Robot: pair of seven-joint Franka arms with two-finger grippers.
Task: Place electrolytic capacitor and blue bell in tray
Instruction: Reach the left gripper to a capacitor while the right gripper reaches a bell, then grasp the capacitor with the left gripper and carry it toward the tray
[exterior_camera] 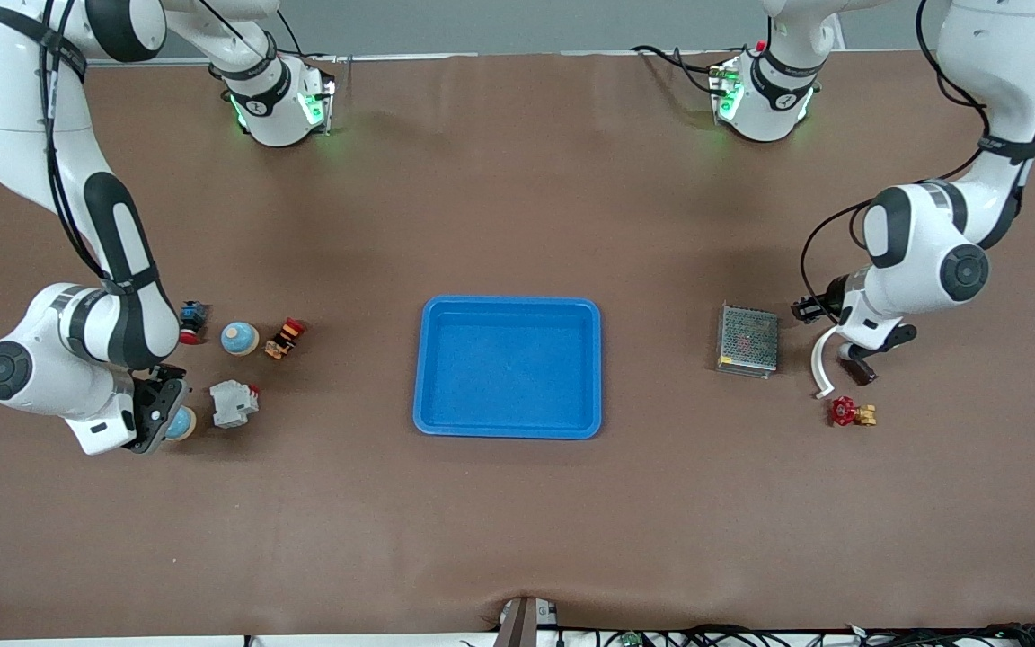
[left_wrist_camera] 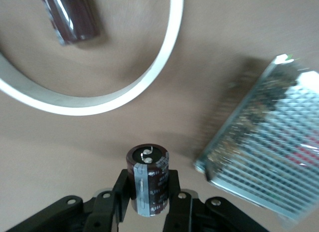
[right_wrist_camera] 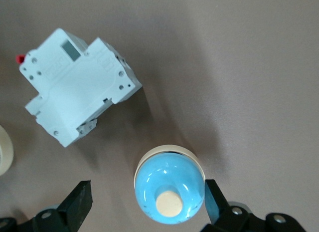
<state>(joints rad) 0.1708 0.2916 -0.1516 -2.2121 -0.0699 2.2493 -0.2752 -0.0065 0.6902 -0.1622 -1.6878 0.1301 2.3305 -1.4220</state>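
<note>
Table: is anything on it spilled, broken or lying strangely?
Nothing stands out. The tray sits flat with nothing in it. The left gripper holds an electrolytic capacitor upright; the right gripper is open around a blue bell beside the white breaker.

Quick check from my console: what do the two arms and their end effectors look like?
Both arms are glossy white with black joint bands and round grey joint caps, black cables strapped alongside, and green lights glowing at the bases. The end effectors have black fingers.

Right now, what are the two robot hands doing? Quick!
Left gripper: shut on the capacitor, above the table.
Right gripper: open around the blue bell, not squeezing yet.
</note>
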